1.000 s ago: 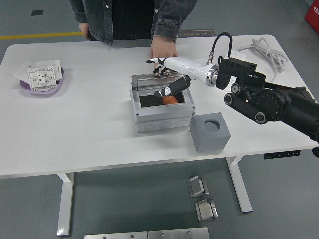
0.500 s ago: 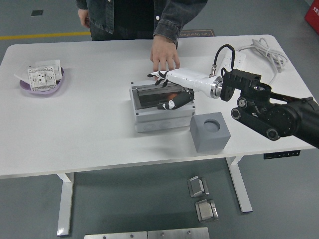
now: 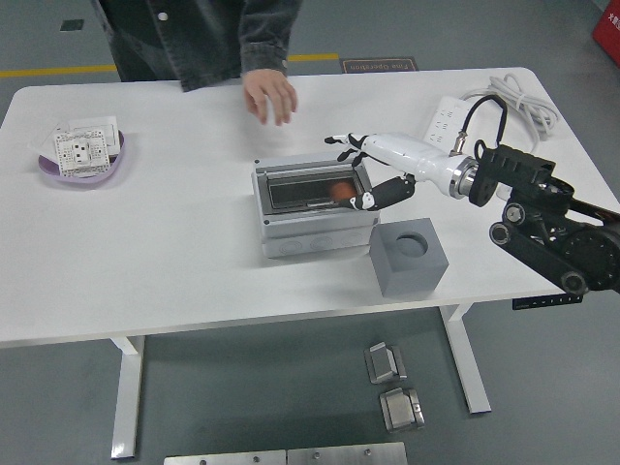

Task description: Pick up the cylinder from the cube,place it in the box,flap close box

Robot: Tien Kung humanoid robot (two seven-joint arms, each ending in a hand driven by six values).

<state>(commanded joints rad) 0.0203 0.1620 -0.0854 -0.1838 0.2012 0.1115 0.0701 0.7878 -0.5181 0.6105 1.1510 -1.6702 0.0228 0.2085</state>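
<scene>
Cylinder: orange, inside the box, seen through the clear lid; off the cube. Pick and place judged done.

Box: grey, mid-counter. Its clear lid lies down over the opening and looks flat; whether it is latched cannot be told. Closing step judged done or nearly so.

Cube: grey, just right of and nearer than the box, its round top socket bare.

Right hand: white with dark fingers, at the box's right edge. Fingers loosely spread, holding nothing; the lower ones sit at the lid's right rim, though contact cannot be told.

Left hand: not in view.

Person's hand: at the far side, above the counter, well apart from the box, holding nothing.

Bowl: purple, far left, carrying a white socket plate.

Power strip: white, far right, with its cable.

Counter: white.

Remaining: at most, confirm the lid is seated and withdraw the hand.
</scene>
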